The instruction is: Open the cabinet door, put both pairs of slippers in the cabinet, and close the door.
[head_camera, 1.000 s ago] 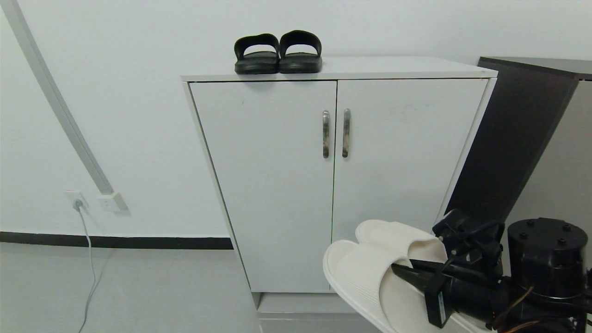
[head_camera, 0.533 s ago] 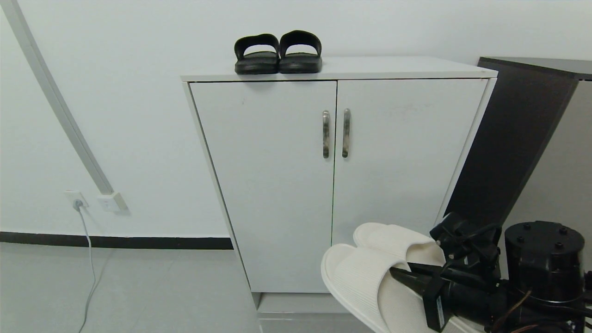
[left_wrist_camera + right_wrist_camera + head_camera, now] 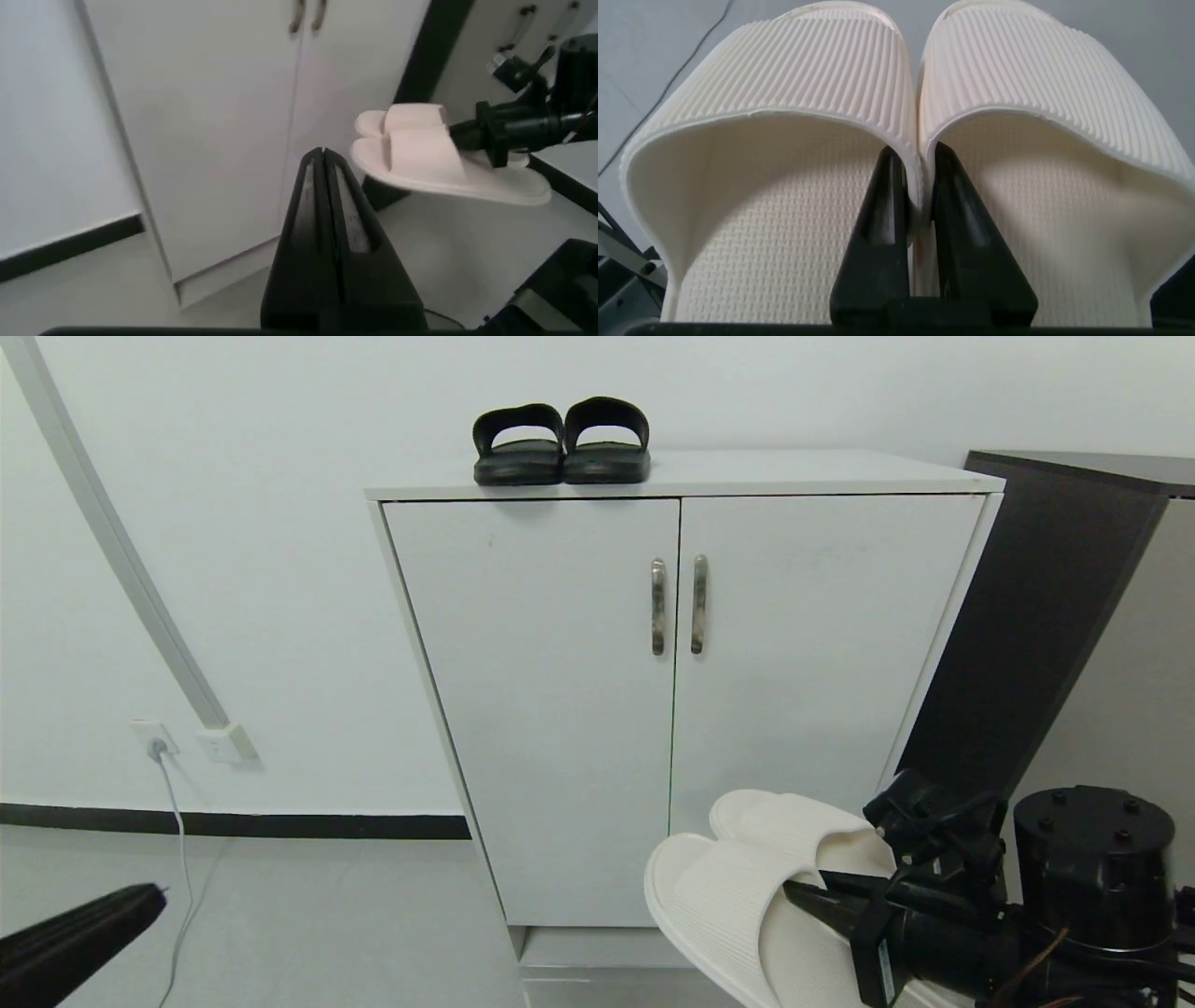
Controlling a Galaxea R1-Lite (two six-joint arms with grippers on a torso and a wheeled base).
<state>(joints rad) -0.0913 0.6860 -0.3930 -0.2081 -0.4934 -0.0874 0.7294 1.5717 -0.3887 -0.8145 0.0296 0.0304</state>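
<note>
The white cabinet [image 3: 560, 709] stands against the wall with both doors closed, its two metal handles [image 3: 658, 607] side by side at the middle. On top of it sits a pair of black slippers [image 3: 560, 443]. My right gripper [image 3: 808, 894] is low at the right in front of the cabinet, shut on the inner edges of a pair of white slippers [image 3: 738, 887], pinched together [image 3: 920, 201]. My left gripper [image 3: 322, 163] is shut with nothing in it, low at the left, its tip [image 3: 154, 893] above the floor. The white slippers [image 3: 420, 149] hang in front of the right door.
A dark cabinet [image 3: 1055, 616] stands right of the white one. On the wall at the left are a slanted cable duct [image 3: 112, 541], a socket [image 3: 154, 739] and a hanging cord [image 3: 182, 877]. Grey floor lies open at the left.
My left gripper has come into the head view at the lower left. My right gripper has shifted the white slippers slightly left and down.
</note>
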